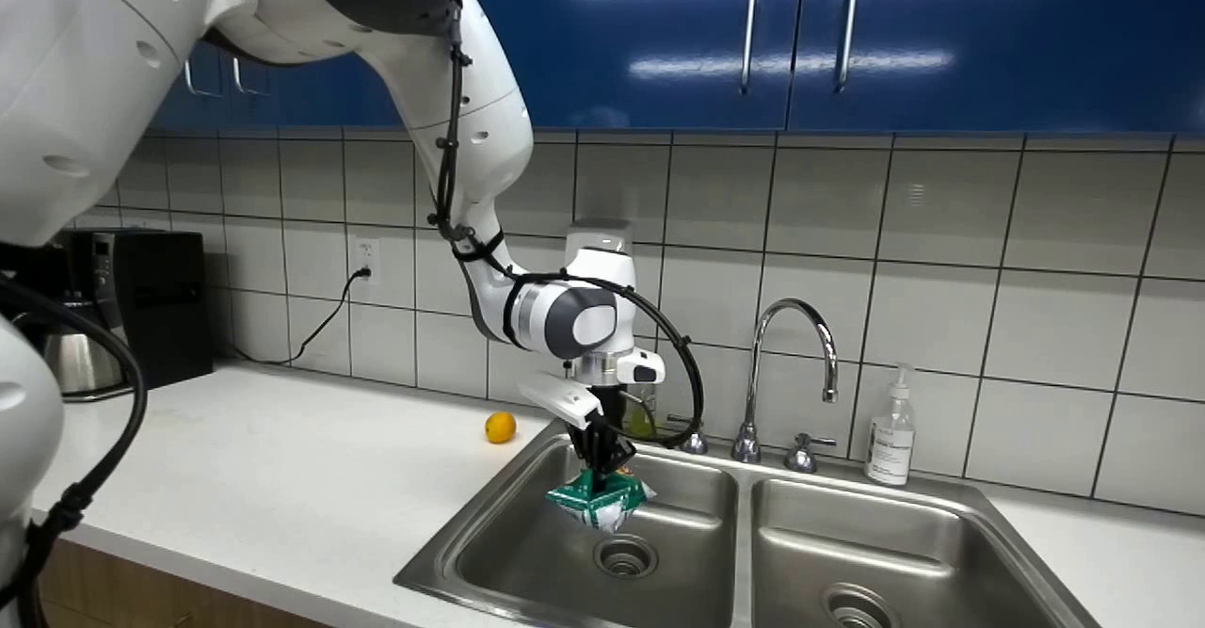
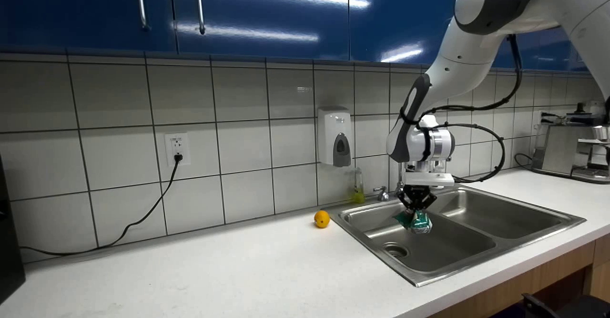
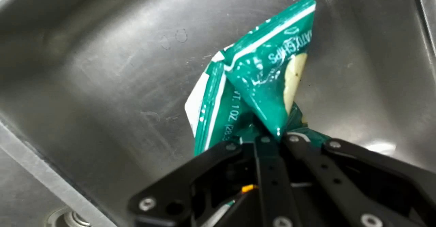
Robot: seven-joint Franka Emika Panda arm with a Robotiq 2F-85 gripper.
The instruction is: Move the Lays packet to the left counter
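The steel sink has two basins and one orange just beside its rim. Over the sink's basin on that side hangs one green potato-chip packet, clamped in the jaws. Beyond that rim, white surface stretches wide to its front edge.

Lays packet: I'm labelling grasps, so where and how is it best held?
By its bunched middle, from above, I'd say, as the gripper holds the Lays packet now: the film gathers narrowly there while its ends flare wide, and the sink basin beneath it opens upward.
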